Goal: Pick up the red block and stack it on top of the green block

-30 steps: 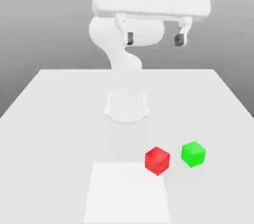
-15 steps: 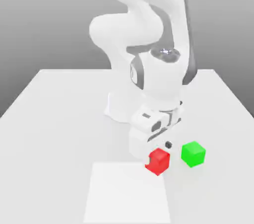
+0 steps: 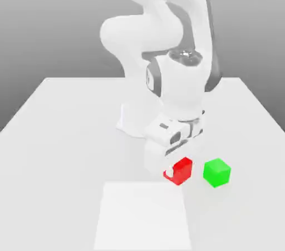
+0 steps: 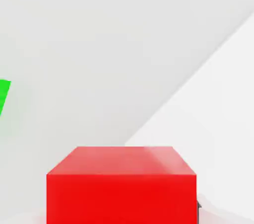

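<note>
- In the exterior view, we see the Panda arm [image 3: 182, 85] reaching down over the pale table [image 3: 67, 155], with its base [image 3: 139, 121] standing behind the blocks.
- We find the two-finger gripper [image 3: 178, 170] low over the table, clamped on the red block [image 3: 181, 172]. A white finger [image 3: 169, 171] lies against the block's side toward the exterior view's left and covers a little of it.
- We see the red block directly below the hand [image 3: 167, 144], its upper edge slanting in this view.
- We have the green block [image 3: 217, 172] to the exterior view's right of the red one. The two are near each other but apart, and nothing is stacked on the green block's top.
- We also see a brighter white rectangle [image 3: 142, 216] on the table, nearer the camera than the blocks.
- In the hand view, we look closely at the red block, with one lighter red face and one deeper red face meeting along a straight edge. A small dark piece of a finger shows right beside it.
- We catch part of the green block at the picture's border, well apart from the red one.
- We see the white rectangle's straight edge running diagonally across the table beyond the red block.
</note>
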Robot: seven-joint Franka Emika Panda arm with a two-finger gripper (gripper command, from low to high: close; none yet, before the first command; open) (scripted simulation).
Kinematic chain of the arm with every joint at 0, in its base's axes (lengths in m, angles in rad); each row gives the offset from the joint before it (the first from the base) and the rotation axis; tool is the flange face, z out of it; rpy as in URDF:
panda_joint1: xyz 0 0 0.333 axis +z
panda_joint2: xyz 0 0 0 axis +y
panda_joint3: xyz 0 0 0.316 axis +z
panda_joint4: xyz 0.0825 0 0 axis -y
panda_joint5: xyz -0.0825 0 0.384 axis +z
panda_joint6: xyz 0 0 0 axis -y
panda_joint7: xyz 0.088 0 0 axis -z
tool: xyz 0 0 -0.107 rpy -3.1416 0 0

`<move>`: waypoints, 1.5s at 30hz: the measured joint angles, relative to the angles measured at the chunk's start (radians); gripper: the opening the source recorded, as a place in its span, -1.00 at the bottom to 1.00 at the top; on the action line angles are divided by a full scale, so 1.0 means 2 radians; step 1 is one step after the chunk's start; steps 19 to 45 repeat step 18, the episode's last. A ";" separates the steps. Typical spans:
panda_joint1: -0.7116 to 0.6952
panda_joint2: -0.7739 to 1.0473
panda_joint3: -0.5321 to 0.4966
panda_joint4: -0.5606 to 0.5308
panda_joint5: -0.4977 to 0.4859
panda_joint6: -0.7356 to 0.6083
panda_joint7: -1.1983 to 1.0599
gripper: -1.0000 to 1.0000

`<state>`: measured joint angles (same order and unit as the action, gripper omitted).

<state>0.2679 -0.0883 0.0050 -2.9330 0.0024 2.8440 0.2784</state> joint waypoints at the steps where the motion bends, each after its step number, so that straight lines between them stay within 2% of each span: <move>1: 0.009 -0.013 0.009 0.000 0.005 -0.013 0.009 -1.00; 7: 0.086 -0.066 0.085 0.010 0.044 -0.074 0.090 -1.00; 10: 0.089 -0.032 0.098 0.013 0.035 -0.043 0.110 -1.00; 14: 0.084 0.038 0.096 0.016 -0.003 0.022 0.138 -1.00; 15: 0.084 0.053 0.093 0.016 -0.013 0.036 0.145 1.00; 45: 0.081 0.053 0.094 0.016 -0.013 0.036 0.145 1.00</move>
